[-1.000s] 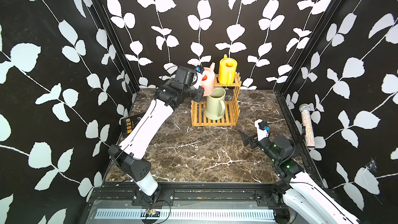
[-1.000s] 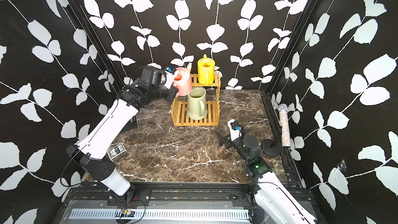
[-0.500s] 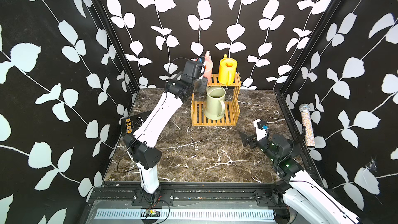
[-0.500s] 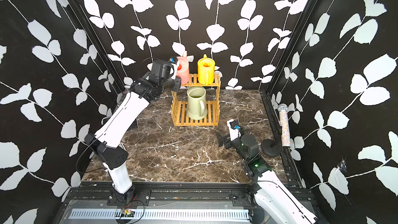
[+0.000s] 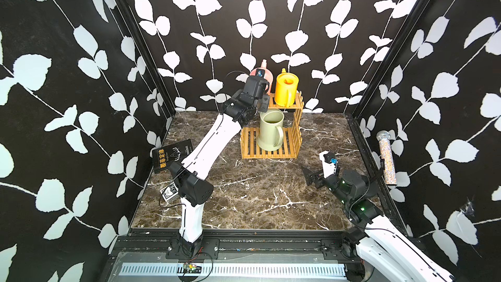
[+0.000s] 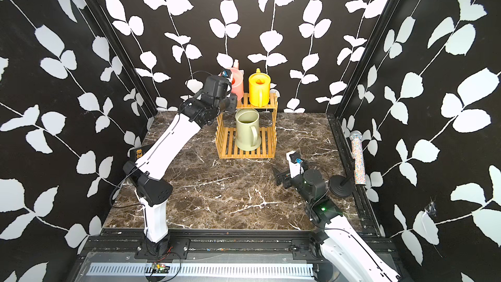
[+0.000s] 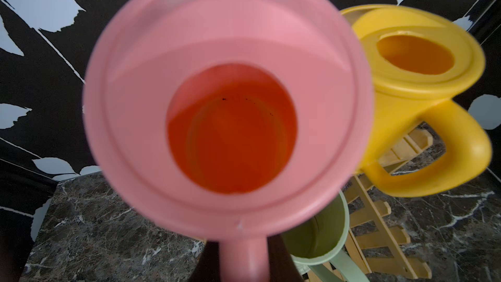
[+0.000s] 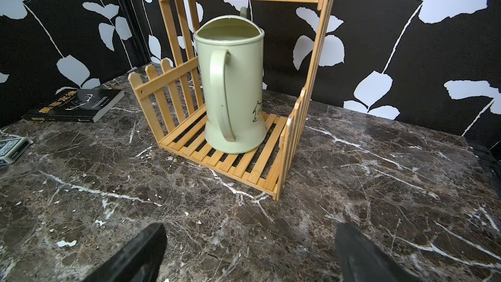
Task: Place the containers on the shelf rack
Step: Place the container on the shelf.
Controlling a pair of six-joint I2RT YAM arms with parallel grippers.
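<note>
The bamboo shelf rack stands at the back of the marble table. A pale green can stands upright on its lower tier. On the right half of the top tier sits a yellow can. My left gripper is shut on the handle of the pink can. It holds that can upright over the top tier's left half, beside the yellow can. That half of the tier shows bare in the right wrist view. My right gripper is open and empty, over the table in front of the rack.
A black book and a card box lie at the table's left edge. A glittery microphone on a round stand is by the right wall. Patterned walls close in three sides.
My left arm has carried the pink can forward, from in front of the top tier's left half to over the top tier next to the yellow can. The right arm has barely moved.
</note>
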